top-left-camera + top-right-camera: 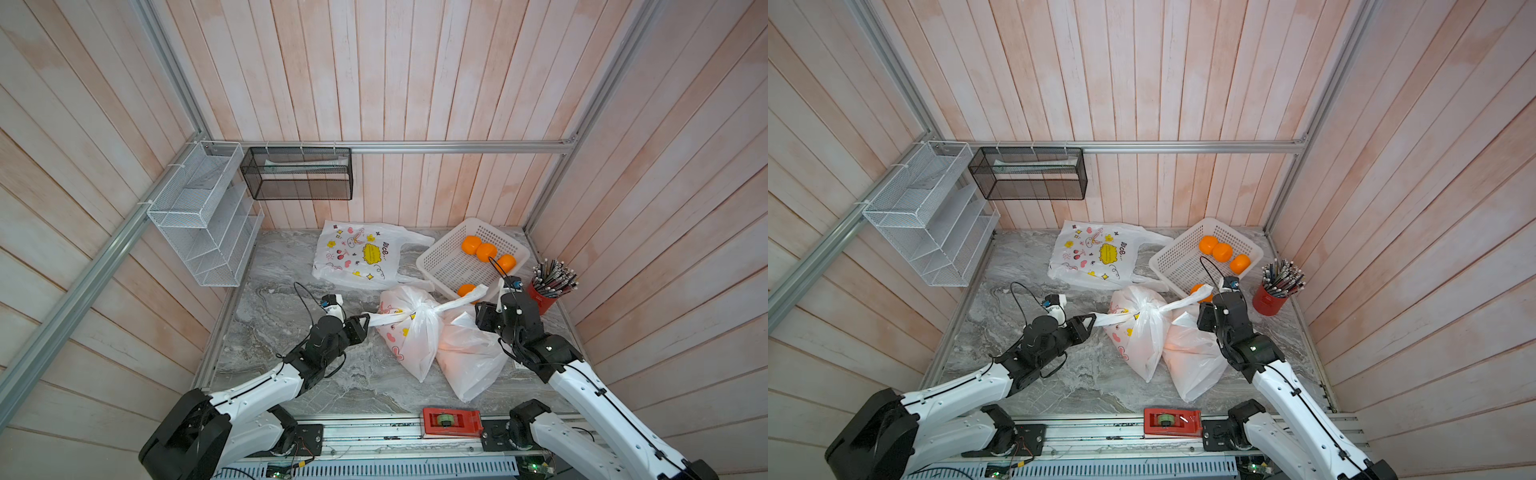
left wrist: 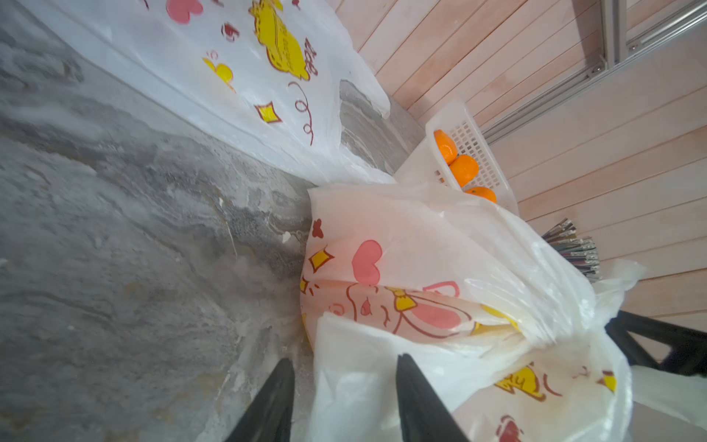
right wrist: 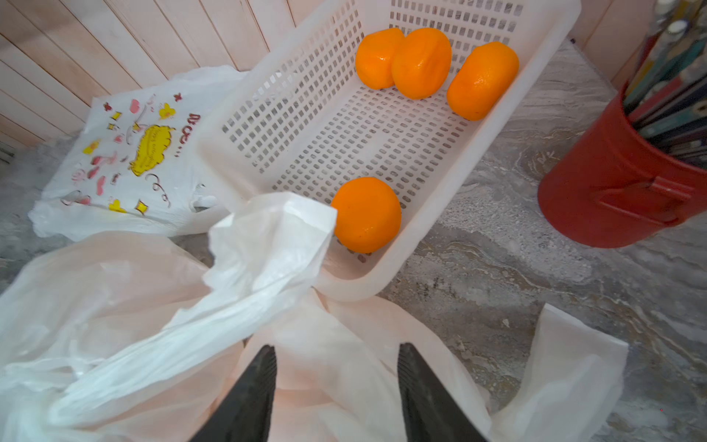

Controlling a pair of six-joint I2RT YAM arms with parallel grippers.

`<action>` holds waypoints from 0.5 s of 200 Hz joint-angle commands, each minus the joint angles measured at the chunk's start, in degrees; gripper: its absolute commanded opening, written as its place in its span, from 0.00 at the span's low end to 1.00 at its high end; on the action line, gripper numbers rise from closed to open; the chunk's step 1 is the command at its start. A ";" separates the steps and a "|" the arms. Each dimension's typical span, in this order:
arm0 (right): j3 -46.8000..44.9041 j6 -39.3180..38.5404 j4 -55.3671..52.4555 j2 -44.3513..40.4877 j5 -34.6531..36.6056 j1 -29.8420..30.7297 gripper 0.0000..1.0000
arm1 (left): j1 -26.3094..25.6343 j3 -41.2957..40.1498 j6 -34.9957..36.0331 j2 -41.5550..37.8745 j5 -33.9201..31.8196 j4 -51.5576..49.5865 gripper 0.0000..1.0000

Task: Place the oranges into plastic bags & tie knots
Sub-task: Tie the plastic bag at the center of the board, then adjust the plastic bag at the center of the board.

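Right wrist view, oranges (image 3: 421, 63): four sit in the white basket (image 3: 344, 134). Three touch in a row by its far wall, and the lone orange (image 3: 365, 214) is at the near corner. More orange colour glows through the filled bags, can't count those tbh.
Printed bag (image 1: 409, 336): filled, lying mid-tabletop in both top views, neck bunched into a knot (image 1: 410, 313).
First strap end (image 1: 380, 319): runs out flat to the left tool.
Second strap end (image 3: 275, 229): draped on the basket's near rim, right up against the lone orange.
Plain bag (image 1: 469, 357): filled too, pressed against the printed one on the right arm's side, bottom corner pointing at the front rail. Tied or not, can't tell.
Flat bag (image 1: 357, 257): empty, spread out by the back wall, handles right up at the basket's side.
Left tool (image 2: 344, 359): jaws apart, first strap end lying loose in the gap, not pinched.
Right tool (image 3: 337, 345): jaws apart too, gripping nothing, over the plain bag.
Red cup (image 1: 540, 299): stuffed with pencils, near the tabletop's right edge, just beside the basket. Tight corner.
Tape dispenser (image 1: 451, 423): red, on the front rail, near the plain bag's corner.
Tabletop (image 1: 274, 332): bare grey marble on the left arm's side, from the flat bag to the front rail. That's the roomy bit.
White wire rack (image 1: 199, 224), black mesh rack (image 1: 297, 178): hung above the back left corner, well apart from the bags.
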 commanded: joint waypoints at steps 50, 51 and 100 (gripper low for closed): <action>14.91 -4.21 -5.10 -3.10 4.74 -2.13 0.96 | 13.42 14.28 9.33 -14.01 -1.56 -18.61 0.84; 15.10 -4.22 -4.99 -3.05 4.75 -2.11 0.97 | 13.57 14.59 9.50 -13.83 -1.35 -18.71 0.84; 19.24 -5.63 2.48 2.28 2.89 -2.87 0.98 | 19.07 29.95 15.73 4.21 10.65 -22.35 0.84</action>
